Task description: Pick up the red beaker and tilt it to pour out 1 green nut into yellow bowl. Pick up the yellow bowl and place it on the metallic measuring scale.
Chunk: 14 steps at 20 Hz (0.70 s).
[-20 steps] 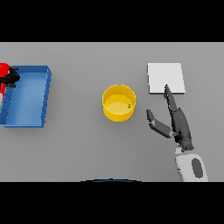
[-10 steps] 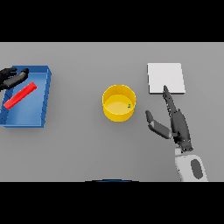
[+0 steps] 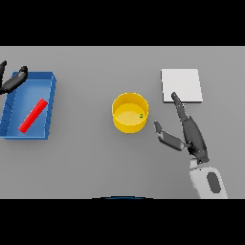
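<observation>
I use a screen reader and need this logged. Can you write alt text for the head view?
A yellow bowl holding a green nut sits mid-table, the open right hand just right of it, below the measuring scale. At left, the red beaker lies in a blue tray, the open left hand above.

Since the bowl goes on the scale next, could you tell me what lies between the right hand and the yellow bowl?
Nothing: in the head view only bare grey table separates the right hand from the yellow bowl.
</observation>
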Each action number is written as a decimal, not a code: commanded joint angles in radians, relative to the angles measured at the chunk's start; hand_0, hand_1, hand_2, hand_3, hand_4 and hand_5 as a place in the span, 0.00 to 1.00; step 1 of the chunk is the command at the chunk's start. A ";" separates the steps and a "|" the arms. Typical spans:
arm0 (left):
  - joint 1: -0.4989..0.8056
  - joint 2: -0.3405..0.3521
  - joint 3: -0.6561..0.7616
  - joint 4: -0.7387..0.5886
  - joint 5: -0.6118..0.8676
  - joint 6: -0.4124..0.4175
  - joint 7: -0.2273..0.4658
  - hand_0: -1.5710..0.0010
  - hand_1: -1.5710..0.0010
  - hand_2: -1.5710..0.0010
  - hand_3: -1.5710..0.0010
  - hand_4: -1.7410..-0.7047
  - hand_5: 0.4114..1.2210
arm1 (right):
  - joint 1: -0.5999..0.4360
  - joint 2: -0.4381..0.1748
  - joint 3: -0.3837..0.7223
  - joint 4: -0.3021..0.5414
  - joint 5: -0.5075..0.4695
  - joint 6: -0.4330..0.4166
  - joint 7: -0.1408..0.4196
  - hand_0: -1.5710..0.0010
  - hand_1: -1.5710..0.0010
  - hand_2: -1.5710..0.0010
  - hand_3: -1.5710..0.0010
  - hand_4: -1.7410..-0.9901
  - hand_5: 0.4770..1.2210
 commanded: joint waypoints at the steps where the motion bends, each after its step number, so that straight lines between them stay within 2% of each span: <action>1: -0.001 0.003 0.002 -0.016 0.001 0.008 0.006 0.98 0.98 0.98 0.99 0.99 0.34 | -0.010 -0.028 0.009 0.001 0.008 0.030 0.004 1.00 1.00 1.00 1.00 0.80 0.32; 3: 0.002 0.007 -0.001 -0.038 0.003 0.016 0.016 0.99 0.99 0.99 0.99 0.99 0.34 | -0.067 -0.095 0.048 0.012 0.063 0.093 0.008 1.00 1.00 1.00 1.00 0.76 0.34; 4: -0.007 0.000 -0.003 -0.040 0.005 0.013 0.020 0.99 0.99 0.99 0.99 0.99 0.33 | -0.105 -0.133 0.071 0.017 0.113 0.117 0.042 1.00 1.00 1.00 1.00 0.73 0.32; 6: -0.002 -0.006 0.006 -0.026 0.013 0.012 -0.004 0.99 0.99 1.00 1.00 0.98 0.32 | -0.179 -0.195 0.140 0.043 0.228 0.159 0.063 1.00 1.00 1.00 1.00 0.70 0.30; 8: 0.002 -0.016 0.001 -0.032 0.018 0.011 0.001 1.00 1.00 1.00 1.00 0.99 0.31 | -0.268 -0.234 0.206 0.081 0.313 0.202 0.047 1.00 1.00 1.00 1.00 0.69 0.30; 10: 0.015 -0.001 0.001 -0.047 0.019 0.009 -0.002 1.00 1.00 1.00 1.00 0.99 0.32 | -0.334 -0.275 0.267 0.114 0.385 0.236 -0.011 1.00 1.00 1.00 1.00 0.68 0.30; 11: 0.014 -0.004 -0.001 -0.044 0.018 0.006 -0.006 1.00 1.00 1.00 1.00 0.99 0.32 | -0.368 -0.284 0.297 0.136 0.420 0.251 -0.018 1.00 1.00 1.00 1.00 0.68 0.30; 14: 0.010 -0.004 0.003 -0.046 0.024 0.003 -0.002 1.00 1.00 1.00 1.00 0.99 0.33 | -0.466 -0.313 0.353 0.198 0.463 0.325 -0.056 1.00 1.00 1.00 1.00 0.70 0.31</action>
